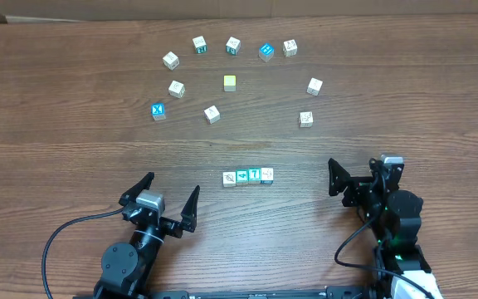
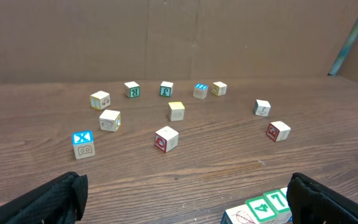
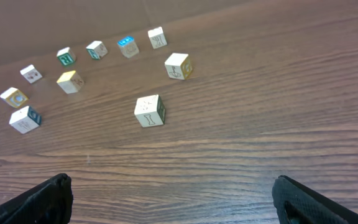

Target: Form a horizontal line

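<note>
Four tiny letter cubes form a short horizontal line [image 1: 248, 176] on the wooden table, white, green, green marked 7, white. My left gripper [image 1: 171, 188] stands open to the line's left and a little nearer the front edge, with nothing between its fingers. In the left wrist view the line [image 2: 260, 208] shows at the bottom right, just beside the right finger [image 2: 319, 202]. My right gripper [image 1: 357, 173] stands open to the right of the line, apart from it. The right wrist view shows only bare wood between its open fingers [image 3: 42, 199]; the line is out of that view.
Loose cubes lie in an arc at the back: a pale-yellow cube [image 1: 230, 82], a blue X cube [image 1: 158, 110], a blue-topped cube [image 1: 265, 51] and several white ones, such as the cube [image 1: 305, 119] nearest my right gripper. A cardboard wall stands behind the table.
</note>
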{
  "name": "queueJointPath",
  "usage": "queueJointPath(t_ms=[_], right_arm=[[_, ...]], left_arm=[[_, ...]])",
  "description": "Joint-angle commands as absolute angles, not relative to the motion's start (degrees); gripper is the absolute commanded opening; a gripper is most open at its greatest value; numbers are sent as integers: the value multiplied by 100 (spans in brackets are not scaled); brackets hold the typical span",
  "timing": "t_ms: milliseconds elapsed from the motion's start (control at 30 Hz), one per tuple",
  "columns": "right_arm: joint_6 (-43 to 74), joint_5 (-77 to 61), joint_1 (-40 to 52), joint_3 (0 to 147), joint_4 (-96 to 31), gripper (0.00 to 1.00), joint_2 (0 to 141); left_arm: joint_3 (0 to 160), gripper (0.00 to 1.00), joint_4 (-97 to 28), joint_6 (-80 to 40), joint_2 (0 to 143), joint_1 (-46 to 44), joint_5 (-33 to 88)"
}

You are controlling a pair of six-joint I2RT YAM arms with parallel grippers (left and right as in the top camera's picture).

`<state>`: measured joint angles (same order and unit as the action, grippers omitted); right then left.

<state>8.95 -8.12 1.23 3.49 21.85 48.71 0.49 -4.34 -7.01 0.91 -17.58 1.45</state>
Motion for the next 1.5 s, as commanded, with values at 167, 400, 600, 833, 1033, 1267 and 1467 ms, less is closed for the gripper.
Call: queueJointPath(t_ms=[167,400,600,833,1033,1267,1467], right_arm=[[845,-867,93,106,2161,100,4466],[698,-819,93,47,1737,100,4198],[694,-753,93,47,1223,100,4032],[596,-701,93,47,720,100,3680],[567,-696,93,47,532,100,3369],[565,-696,93,47,364,100,3116],[510,-696,93,47,-12,100,2624]], left_arm=[[27,100,-447,-576,25,-1728,130],[27,99,-447,-576,25,-1728,130],[27,100,-447,-576,25,-1728,130],[27,99,-447,-576,25,-1728,130],[27,100,-445,-576,25,-1728,130],[27,100,-447,-576,25,-1728,130],[27,100,-447,-576,25,-1728,130]])
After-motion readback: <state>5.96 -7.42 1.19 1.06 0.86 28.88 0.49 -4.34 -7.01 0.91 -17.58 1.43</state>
